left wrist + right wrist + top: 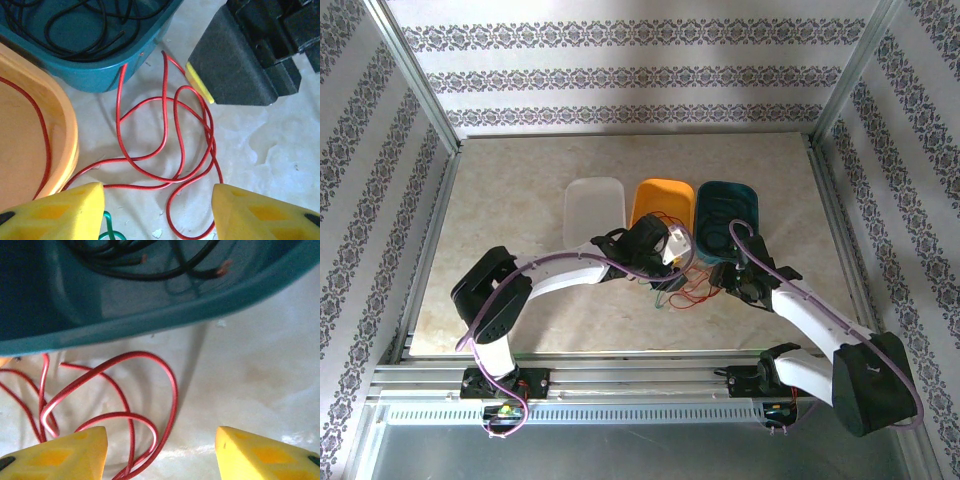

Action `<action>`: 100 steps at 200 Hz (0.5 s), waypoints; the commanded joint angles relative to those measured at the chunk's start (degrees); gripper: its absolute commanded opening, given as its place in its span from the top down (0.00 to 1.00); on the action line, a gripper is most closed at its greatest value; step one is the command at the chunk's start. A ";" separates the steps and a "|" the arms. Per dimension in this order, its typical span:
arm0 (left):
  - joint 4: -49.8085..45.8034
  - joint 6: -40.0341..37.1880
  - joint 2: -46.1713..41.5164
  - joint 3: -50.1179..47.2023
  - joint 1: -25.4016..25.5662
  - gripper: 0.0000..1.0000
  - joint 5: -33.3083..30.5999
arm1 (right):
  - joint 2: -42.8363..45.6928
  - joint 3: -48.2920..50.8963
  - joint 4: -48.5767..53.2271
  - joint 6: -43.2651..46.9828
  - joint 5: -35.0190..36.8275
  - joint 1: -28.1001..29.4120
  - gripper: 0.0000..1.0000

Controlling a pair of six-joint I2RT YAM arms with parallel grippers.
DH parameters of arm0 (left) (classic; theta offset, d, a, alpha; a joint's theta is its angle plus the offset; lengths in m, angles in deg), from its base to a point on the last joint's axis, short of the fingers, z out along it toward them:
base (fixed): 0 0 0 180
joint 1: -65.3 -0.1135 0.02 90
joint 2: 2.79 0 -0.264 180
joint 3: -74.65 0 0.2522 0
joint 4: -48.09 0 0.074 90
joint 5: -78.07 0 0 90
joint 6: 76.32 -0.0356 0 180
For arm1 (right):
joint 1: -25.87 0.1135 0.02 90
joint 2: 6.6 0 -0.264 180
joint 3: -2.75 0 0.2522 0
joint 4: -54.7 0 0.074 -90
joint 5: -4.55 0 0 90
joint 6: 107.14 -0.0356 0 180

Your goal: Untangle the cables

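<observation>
The red cable [165, 125] lies in loose loops on the table in front of the orange tray [65, 130] and the teal tray [100, 77]. One strand of it runs into the orange tray. My left gripper [157, 212] hovers open over these loops, gripping nothing. A green cable [107, 227] peeks out by its left finger. The black cable [75, 30] is coiled inside the teal tray. My right gripper [161, 450] is open above the red cable [172, 390], close to the teal tray's wall [150, 315]. From above, both grippers [672, 262] [728, 278] face each other over the red cable [695, 295].
A white tray [593, 205] stands left of the orange tray [655, 195] and the teal tray [728, 205] at the table's middle. The right gripper's dark finger with its yellow tip [200, 82] sits close ahead of the left gripper. Metal rails frame the table.
</observation>
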 commanded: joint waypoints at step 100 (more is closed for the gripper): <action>0.32 -0.43 -0.90 -2.90 1.04 0.42 -3.66 | -13.62 -7.80 -0.29 -1.73 10.12 1.91 0.46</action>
